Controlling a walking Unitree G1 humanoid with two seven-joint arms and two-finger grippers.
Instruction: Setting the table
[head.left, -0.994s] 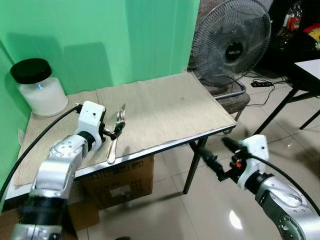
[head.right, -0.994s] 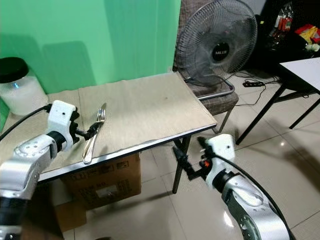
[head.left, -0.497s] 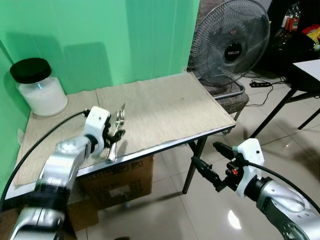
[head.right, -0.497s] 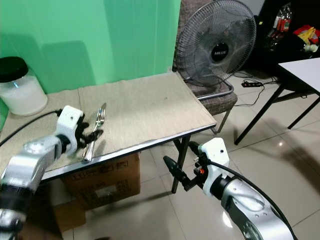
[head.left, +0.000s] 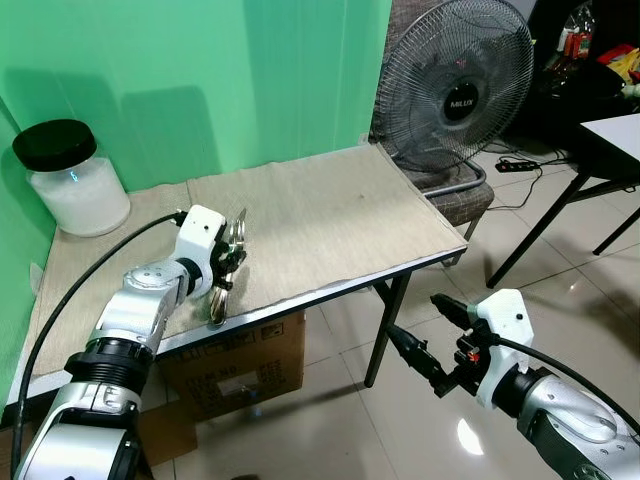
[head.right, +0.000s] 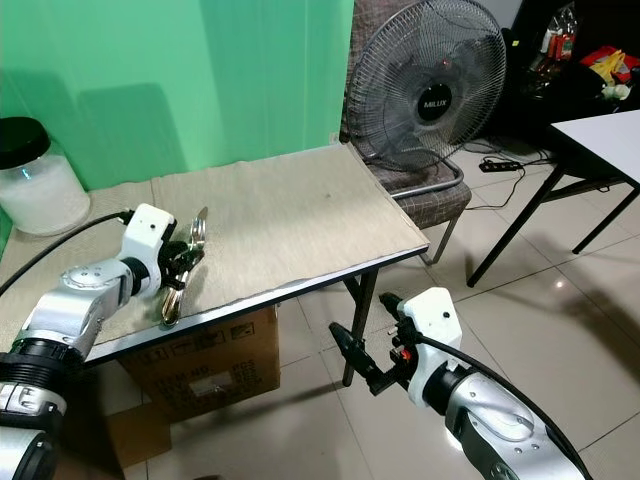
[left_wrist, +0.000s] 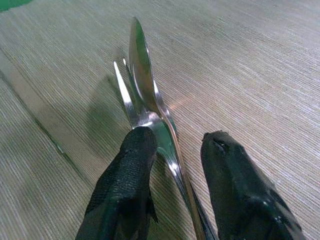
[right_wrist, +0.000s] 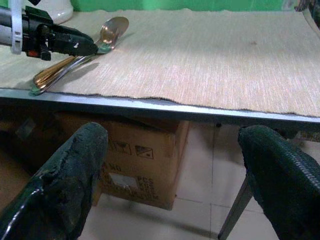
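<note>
Now the left gripper (left_wrist: 172, 165) is reaching over the near edge of the rectangular table covered with a beige woven cloth (head.left: 330, 220), and its two black fingers (left_wrist: 125, 185) are standing on both sides of the shiny metal spoon (left_wrist: 142, 75) and the shiny metal fork (left_wrist: 122, 92), which are lying together on the cloth. The fingers are a little apart: one finger is touching the neck of the cutlery, while a narrow gap is showing between the handles and the other finger, so they are not squeezing the metal. The spoon bowl and the fork tines are pointing away beyond the fingertips, and the handles are running back between the fingers toward the table edge. From the head camera the pair of cutlery (head.right: 180, 275) is lying near the front left part of the table, with the gripper on top of its middle. Well behind the fingers, in the far left corner, a clear jar with white content and a black lid (head.left: 68, 180) is standing. The right gripper (head.left: 425, 335) is hanging above the table level, in front of the table leg, with its fingers (right_wrist: 60, 190) spread wide apart and holding nothing. Under the table a brown cardboard box (right_wrist: 135, 165) is sitting on the tiled floor, and a grey standing fan (head.left: 455, 90) is standing beyond the far right corner.
</note>
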